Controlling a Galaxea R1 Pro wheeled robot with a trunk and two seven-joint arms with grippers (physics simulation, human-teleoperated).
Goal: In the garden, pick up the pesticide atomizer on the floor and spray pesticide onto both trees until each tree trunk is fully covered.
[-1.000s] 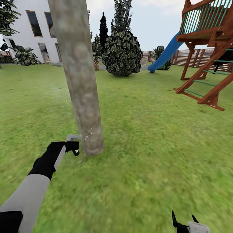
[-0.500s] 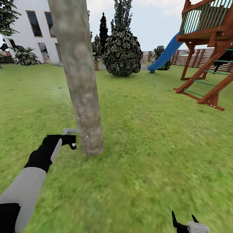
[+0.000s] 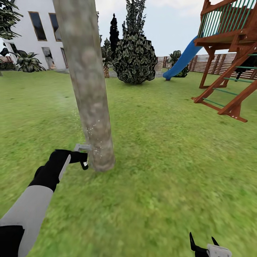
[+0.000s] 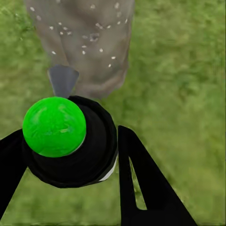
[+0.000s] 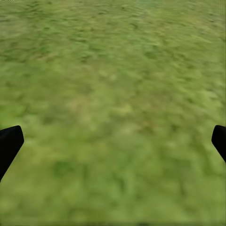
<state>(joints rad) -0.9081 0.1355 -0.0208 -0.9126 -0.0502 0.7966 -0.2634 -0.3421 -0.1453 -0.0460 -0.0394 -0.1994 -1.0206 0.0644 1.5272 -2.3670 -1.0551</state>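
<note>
One thick grey-tan tree trunk (image 3: pixel 91 107) rises from the lawn left of centre. Pale pesticide specks (image 3: pixel 93 142) dot its lower part, and they also show on the trunk (image 4: pixel 84 37) in the left wrist view. My left gripper (image 3: pixel 84 160) is shut on the pesticide atomizer (image 3: pixel 82 147), whose grey nozzle almost touches the trunk's base. From the wrist, the atomizer (image 4: pixel 70 141) is a black body with a bright green round top, its nozzle (image 4: pixel 62 80) pointing at the bark. My right gripper (image 3: pixel 202 245) hangs open over bare grass, low on the right; its fingers (image 5: pixel 9 143) stand wide apart.
A wooden play tower (image 3: pixel 232 53) with a blue slide (image 3: pixel 182 59) stands at the right. A dark leafy bush (image 3: pixel 135 57) and a white house (image 3: pixel 39 32) are behind the trunk. A brown slat fence (image 3: pixel 214 64) closes the far side. Open lawn (image 3: pixel 167 160) lies between.
My left gripper with the atomizer rose a little, swung left, then came back right toward the trunk. A few more specks show higher on the bark. The right arm is still.
</note>
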